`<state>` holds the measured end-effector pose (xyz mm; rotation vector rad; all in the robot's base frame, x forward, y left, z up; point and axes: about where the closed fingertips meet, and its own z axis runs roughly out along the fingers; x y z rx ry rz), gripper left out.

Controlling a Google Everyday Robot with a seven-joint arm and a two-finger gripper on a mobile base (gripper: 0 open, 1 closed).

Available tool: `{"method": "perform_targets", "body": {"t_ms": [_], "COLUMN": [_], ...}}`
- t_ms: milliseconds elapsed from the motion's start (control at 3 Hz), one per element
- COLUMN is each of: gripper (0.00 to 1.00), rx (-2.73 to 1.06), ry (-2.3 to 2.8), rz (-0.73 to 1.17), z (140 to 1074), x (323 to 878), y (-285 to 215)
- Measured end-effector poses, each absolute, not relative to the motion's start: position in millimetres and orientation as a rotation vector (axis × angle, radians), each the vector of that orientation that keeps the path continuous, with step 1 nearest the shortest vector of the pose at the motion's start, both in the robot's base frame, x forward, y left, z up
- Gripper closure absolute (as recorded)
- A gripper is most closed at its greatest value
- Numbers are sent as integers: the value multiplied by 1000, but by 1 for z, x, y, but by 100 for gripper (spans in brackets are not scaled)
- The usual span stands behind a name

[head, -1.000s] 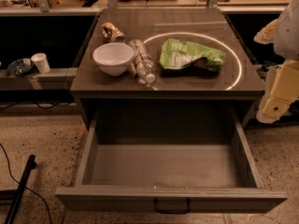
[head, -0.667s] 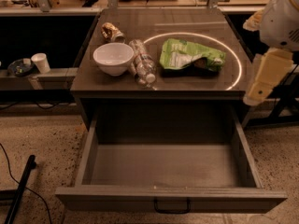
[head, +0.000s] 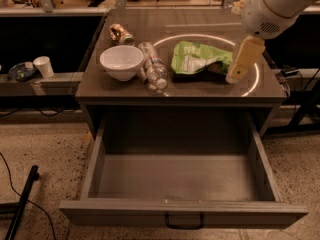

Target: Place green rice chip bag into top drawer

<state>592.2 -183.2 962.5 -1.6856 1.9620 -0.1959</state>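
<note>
Camera view looks down at a dark grey-brown desk [head: 125, 91] with the top drawer [head: 180, 179] pulled wide open beneath it, toward us. We see the drawer's flat grey floor and low side walls, and a small dark handle [head: 184, 221] centred on its front panel at the bottom edge of the view. On the desk lies the green rice chip bag [head: 200, 59], crinkled and flat, right of centre, inside a bright ring of light [head: 167, 38] cast on the surface. It is on the desk, not in the drawer. The robot's white arm [head: 272, 6] reaches in from the upper right, and its tan hand [head: 234, 76] hangs down just beside the bag's right edge, its tip well above the desk. The hand is spread wide open, but we cannot tell whether it touches the bag. Left of the bag a clear plastic bottle [head: 153, 74] lies on its side, just beside a white bowl [head: 121, 61] standing upright. Behind the bowl, near the desk's back left corner, sits a small crumpled gold-brown wrapper [head: 120, 33]. Off to the left, on a lower ledge, stands a white paper cup [head: 44, 66]. A speckled floor [head: 45, 154] surrounds the desk.
</note>
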Motion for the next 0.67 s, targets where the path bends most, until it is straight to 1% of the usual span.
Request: {"method": "perform_targets", "body": {"t_ms": [333, 667], "gripper": [21, 23], "rx": [-1705, -1728], "ry": [1935, 1938], "rz": [-194, -185], "z": [931, 908], "x": [645, 671], "y": [-157, -141]}}
